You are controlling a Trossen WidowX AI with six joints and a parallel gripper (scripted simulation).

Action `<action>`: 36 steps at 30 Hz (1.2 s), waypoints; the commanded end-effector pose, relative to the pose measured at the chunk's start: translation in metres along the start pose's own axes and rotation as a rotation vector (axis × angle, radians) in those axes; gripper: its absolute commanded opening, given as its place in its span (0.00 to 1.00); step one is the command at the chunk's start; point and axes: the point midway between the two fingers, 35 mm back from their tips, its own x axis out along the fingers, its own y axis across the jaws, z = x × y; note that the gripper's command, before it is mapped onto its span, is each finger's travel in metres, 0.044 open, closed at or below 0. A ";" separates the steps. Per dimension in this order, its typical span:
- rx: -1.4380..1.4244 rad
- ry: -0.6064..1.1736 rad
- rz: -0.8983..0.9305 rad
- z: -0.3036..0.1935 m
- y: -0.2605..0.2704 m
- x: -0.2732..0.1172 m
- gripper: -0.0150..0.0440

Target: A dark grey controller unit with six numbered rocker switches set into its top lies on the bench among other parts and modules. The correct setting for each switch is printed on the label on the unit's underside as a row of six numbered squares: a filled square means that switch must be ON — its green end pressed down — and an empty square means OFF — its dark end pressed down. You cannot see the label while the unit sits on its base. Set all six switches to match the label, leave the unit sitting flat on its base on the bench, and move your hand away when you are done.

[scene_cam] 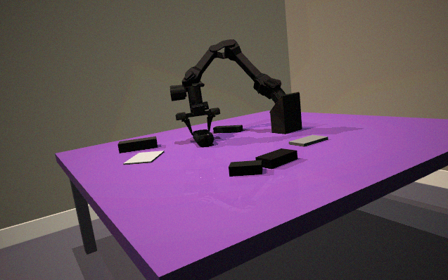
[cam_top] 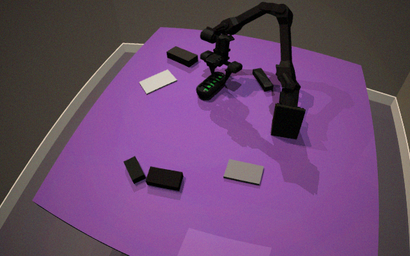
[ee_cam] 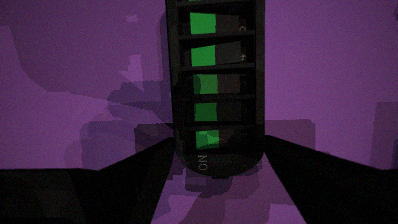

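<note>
The dark grey controller unit [cam_top: 205, 93] [scene_cam: 204, 139] [ee_cam: 225, 165] sits on its base on the bench, switches facing up; its label is hidden. My gripper [cam_top: 219, 75] [scene_cam: 200, 131] [ee_cam: 217, 141] points down and is shut on the unit across its width, near the end marked ON in the wrist view. The wrist view shows five rocker switches and a sliver of another, green ends at left and dark ends at right. The two upper full switches look tilted differently from the three nearest the fingers. Which ends are pressed I cannot tell for certain.
A dark block [cam_top: 182, 56] [scene_cam: 137, 144] and a white plate [cam_top: 158, 82] [scene_cam: 144, 157] lie beside the unit. A narrow dark block [cam_top: 262, 79] [scene_cam: 228, 129] lies toward the arm's base. Two dark blocks [cam_top: 134, 170] [cam_top: 164, 178] and a grey plate [cam_top: 244, 172] [scene_cam: 308, 140] lie farther off.
</note>
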 end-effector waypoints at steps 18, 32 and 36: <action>-0.005 0.010 0.001 0.008 0.000 -0.010 0.82; -0.005 0.037 0.002 0.015 0.000 -0.019 0.82; -0.005 0.046 0.002 0.017 0.000 -0.021 0.82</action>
